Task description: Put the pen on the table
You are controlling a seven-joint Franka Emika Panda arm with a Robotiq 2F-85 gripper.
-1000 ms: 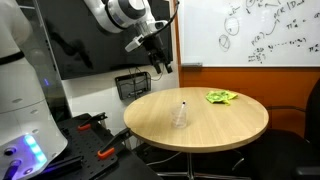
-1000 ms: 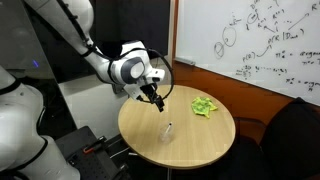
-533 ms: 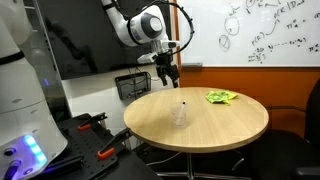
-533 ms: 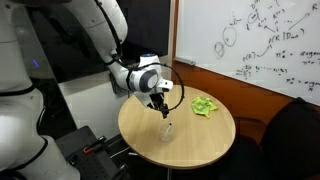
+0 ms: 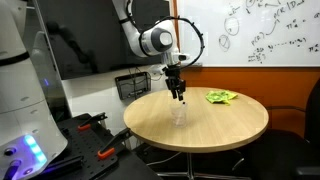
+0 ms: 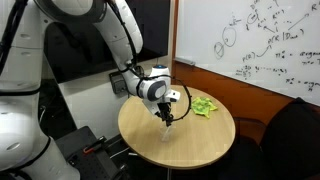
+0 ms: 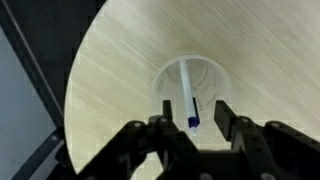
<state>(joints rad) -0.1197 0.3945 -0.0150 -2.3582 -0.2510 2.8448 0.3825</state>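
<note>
So the pen [image 7: 189,95] isn't lying anywhere handy. It's standing inside a clear glass [image 7: 166,82], leaning against the wall, and the wrist view looks straight down the mouth at it. I can't tell which end is up, just that the dark tip shows at the edge nearest the camera. The glass sits upright around the middle of the round wooden surface [image 5: 215,125], well apart from a crumpled green thing [image 5: 221,97] over by the whiteboard side.

The arm [image 5: 157,41] is bent over so the jaws point straight down just above the rim of the glass in both exterior views. They're apart with nothing in them, one on each side of the pen as seen from the wrist.

That lineup makes sense to me: the pen can only come out through the top, so I'd guess the plan is to drop in, pinch it, and lift straight up before laying it down. The glass looks light and narrow, so clipping the rim could tip it.
</note>
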